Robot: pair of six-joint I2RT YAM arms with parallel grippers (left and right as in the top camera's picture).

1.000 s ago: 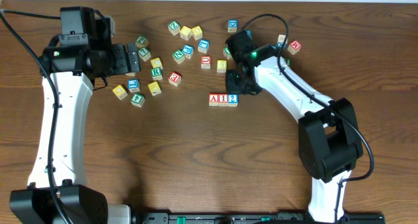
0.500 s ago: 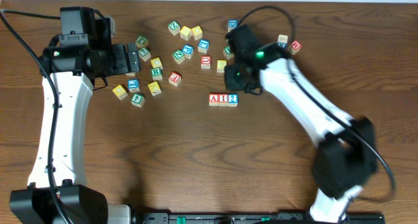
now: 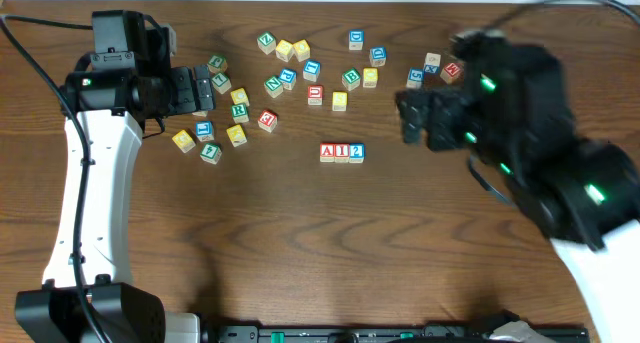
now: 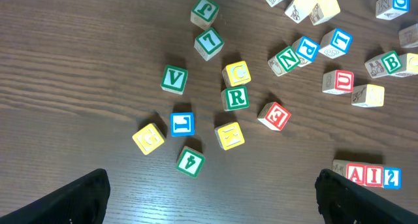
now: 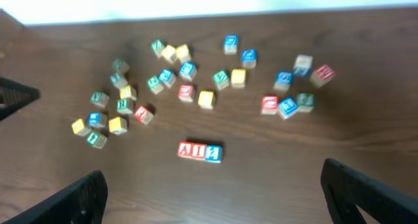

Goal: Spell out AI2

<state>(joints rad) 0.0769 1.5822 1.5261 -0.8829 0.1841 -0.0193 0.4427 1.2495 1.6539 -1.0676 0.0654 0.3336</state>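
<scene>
At centre, AI2 row [image 3: 342, 152], long axis left-right

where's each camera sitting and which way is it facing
overhead: above the table, looking straight down; left arm and blurred right arm show.
left wrist: low over the loose cubes, looking down; left gripper fingertips at bottom corners.
right wrist: high, looking obliquely across the table; right gripper fingertips at bottom corners.
shared: all three see the AI2 row.

- Left arm [image 3: 90, 183]: white shells, black joints, 1 green light.
- Right arm [image 3: 560, 173]: blurred; white and black, several green lights.
- Cable [image 3: 38, 75]: black, thin.
- Left gripper [image 4: 212, 194]: black fingers.
</scene>
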